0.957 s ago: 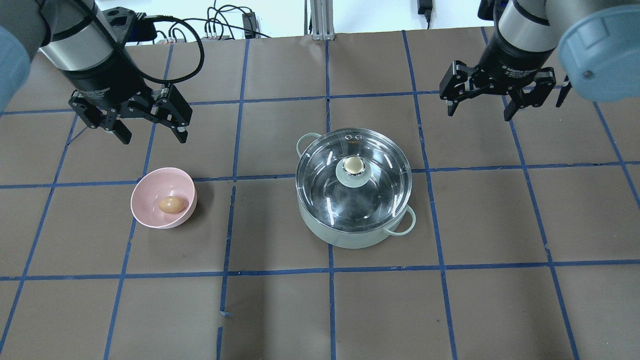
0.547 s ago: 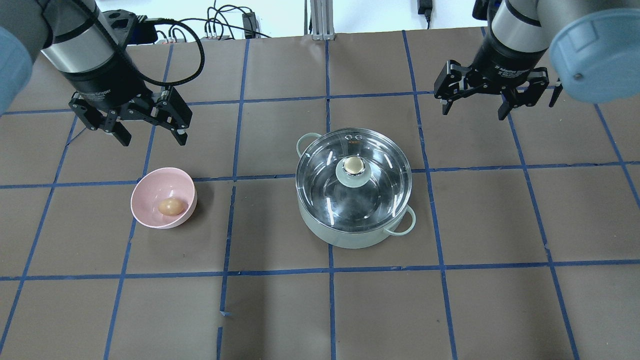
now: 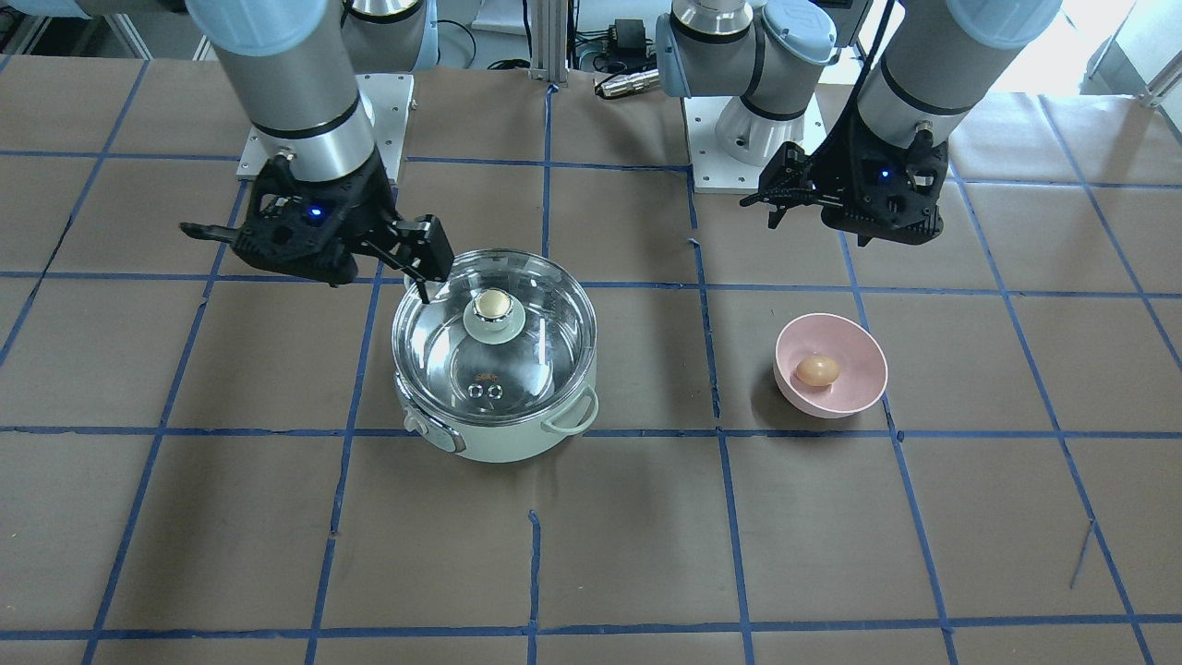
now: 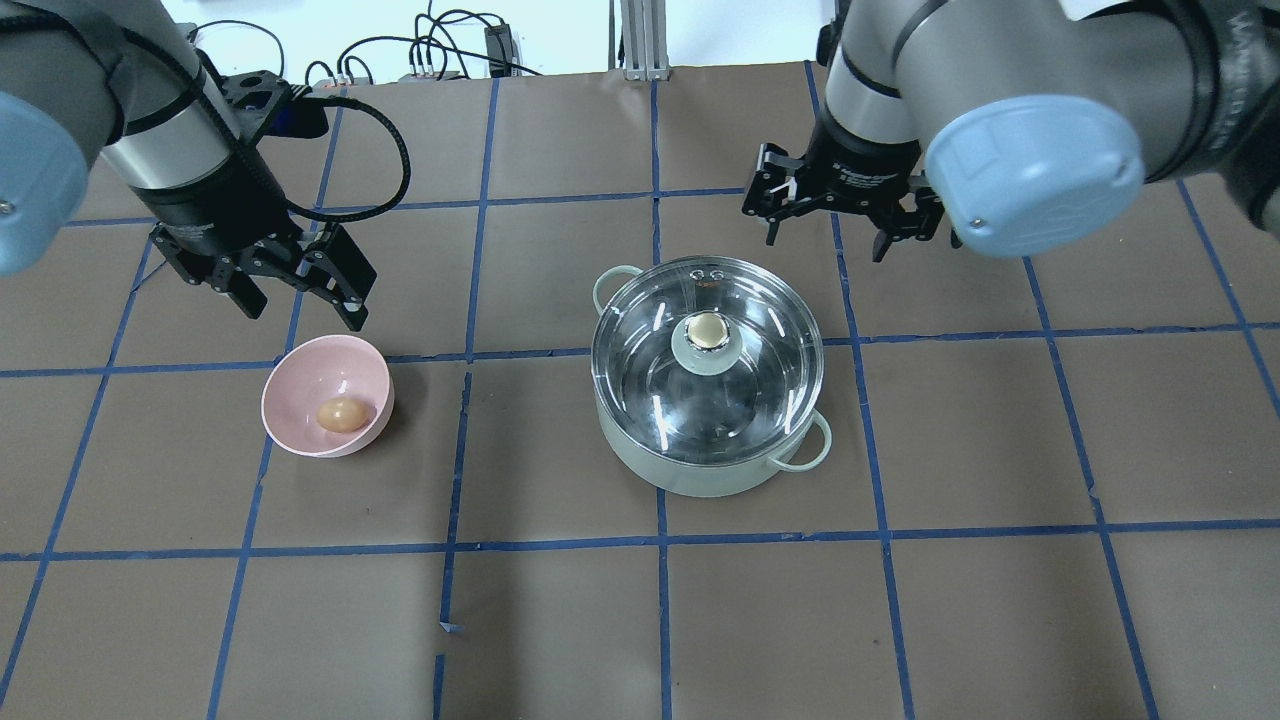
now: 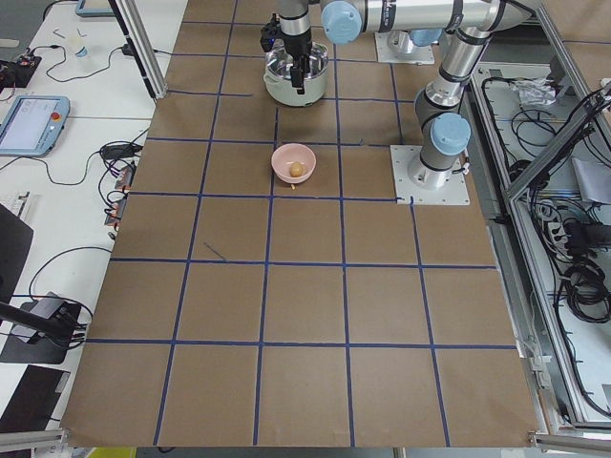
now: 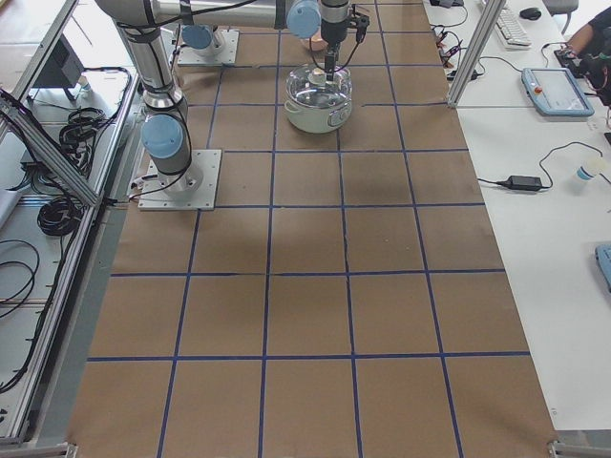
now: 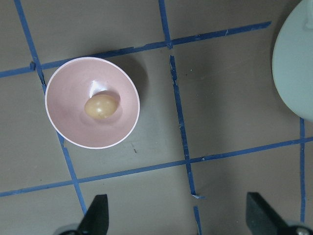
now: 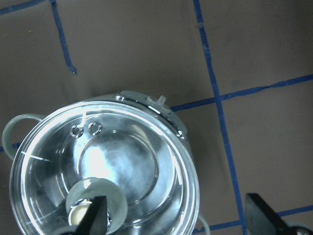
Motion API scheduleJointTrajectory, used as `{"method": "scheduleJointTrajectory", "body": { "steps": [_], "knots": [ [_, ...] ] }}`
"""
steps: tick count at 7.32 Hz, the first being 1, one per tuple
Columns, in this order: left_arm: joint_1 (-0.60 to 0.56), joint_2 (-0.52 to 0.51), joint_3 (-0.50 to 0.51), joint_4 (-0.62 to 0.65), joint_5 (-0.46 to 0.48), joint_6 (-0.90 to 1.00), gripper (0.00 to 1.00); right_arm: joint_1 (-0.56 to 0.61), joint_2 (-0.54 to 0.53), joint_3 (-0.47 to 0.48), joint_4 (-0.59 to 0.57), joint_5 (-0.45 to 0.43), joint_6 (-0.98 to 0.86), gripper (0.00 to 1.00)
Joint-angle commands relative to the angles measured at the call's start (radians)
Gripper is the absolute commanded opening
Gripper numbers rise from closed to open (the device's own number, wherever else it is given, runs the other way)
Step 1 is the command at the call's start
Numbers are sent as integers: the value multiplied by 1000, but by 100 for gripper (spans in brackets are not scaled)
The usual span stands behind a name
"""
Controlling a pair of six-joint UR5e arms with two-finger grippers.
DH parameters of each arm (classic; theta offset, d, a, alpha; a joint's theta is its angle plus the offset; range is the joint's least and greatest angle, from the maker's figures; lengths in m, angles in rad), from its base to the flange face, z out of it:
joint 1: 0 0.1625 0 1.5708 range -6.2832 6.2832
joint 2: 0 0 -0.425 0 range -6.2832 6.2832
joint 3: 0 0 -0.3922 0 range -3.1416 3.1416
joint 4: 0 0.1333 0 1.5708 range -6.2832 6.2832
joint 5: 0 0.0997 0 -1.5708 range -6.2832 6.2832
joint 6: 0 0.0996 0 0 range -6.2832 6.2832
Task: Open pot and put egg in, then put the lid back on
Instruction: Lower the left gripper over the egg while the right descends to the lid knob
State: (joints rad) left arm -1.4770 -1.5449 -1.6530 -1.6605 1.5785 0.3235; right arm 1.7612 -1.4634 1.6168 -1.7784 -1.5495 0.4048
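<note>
Swinging left, the right fingers (image 3: 429, 254), spread wide, had come to hover above and just right of the lid (image 4: 745, 395). The left fingers (image 4: 247, 297), also spread, had dropped nearer the pink bowl (image 4: 290, 370) holding the egg (image 4: 341, 412). Lid sat on the pot (image 4: 700, 478), mid-tabletop (image 4: 1000, 620).

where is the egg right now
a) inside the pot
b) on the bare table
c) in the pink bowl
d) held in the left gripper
C: the egg lies in the pink bowl, apart from the pot, which has the lid on it. The left gripper and the right gripper are both open and empty.
</note>
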Motion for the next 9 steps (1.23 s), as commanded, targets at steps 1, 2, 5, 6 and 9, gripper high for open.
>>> {"method": "scheduleJointTrajectory", "body": {
  "steps": [1, 2, 5, 6, 9],
  "knots": [
    [81, -3, -46, 25, -2, 183, 100, 84, 47, 6, -30, 2, 52, 100],
    [127, -23, -65, 68, -3, 256, 100, 96, 51, 38, -35, 20, 74, 100],
    [138, -43, -189, 249, 27, 466, 100, 113, 51, 98, -118, 37, 115, 100],
    [138, -43, -244, 321, 34, 488, 100, 113, 52, 98, -121, 37, 105, 100],
    [156, -63, -378, 551, 48, 592, 100, 113, 83, 101, -174, 37, 101, 100]
  ]
}}
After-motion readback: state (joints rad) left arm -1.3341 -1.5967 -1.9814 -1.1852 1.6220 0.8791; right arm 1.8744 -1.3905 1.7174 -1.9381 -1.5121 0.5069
